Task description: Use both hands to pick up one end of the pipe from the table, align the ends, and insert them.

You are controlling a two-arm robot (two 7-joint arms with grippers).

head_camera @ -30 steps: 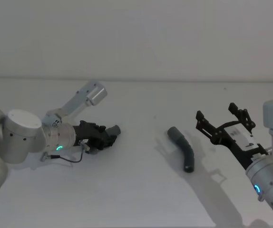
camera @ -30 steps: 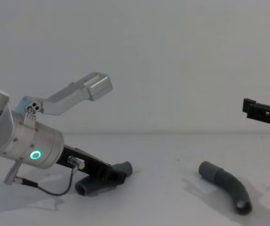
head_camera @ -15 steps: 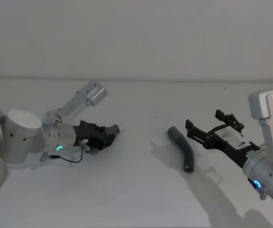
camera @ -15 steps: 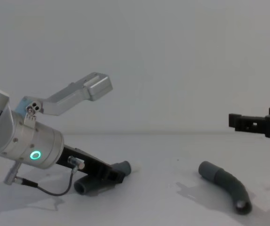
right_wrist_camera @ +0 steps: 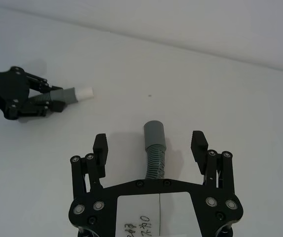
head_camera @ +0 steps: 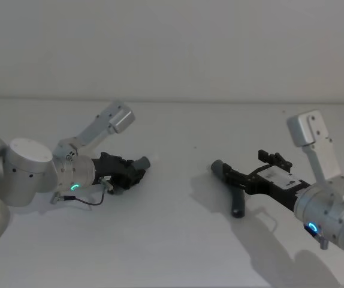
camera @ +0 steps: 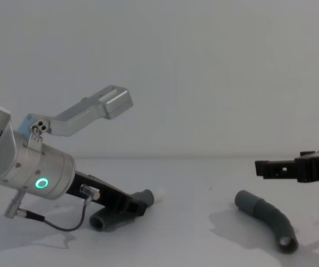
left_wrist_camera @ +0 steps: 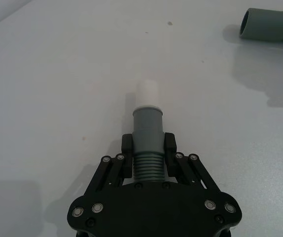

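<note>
Now, tabletop (head_camera: 172, 252): plain white, carrying the left pipe piece (camera: 105, 220) and the right pipe piece (camera: 268, 219) well apart.
right end effector (right_wrist_camera: 150, 143): spread wide, hovering above the right pipe piece with a finger to each side of its ribbed stretch, touching nothing. The chest view shows clear air beneath it. I judge it should come straight down before closing, with the ribs centred between the fingers so the piece cannot roll aside.
left end effector (left_wrist_camera: 148, 145): pinching the left pipe piece where ribs meet cuff, low over the surface and angled down.
right pipe piece: lying flat, curved, unheld. A grip just behind its cuff would leave the opening free.
left pipe piece: gripped, its front end pointing toward the other piece.
wide cuff (right_wrist_camera: 154, 132): the right pipe piece's end nearer the left arm, its open mouth facing that way.
white tip (left_wrist_camera: 146, 93): sticks out clear of the fingers. It is best held steady while the wide cuff is raised level with it.
</note>
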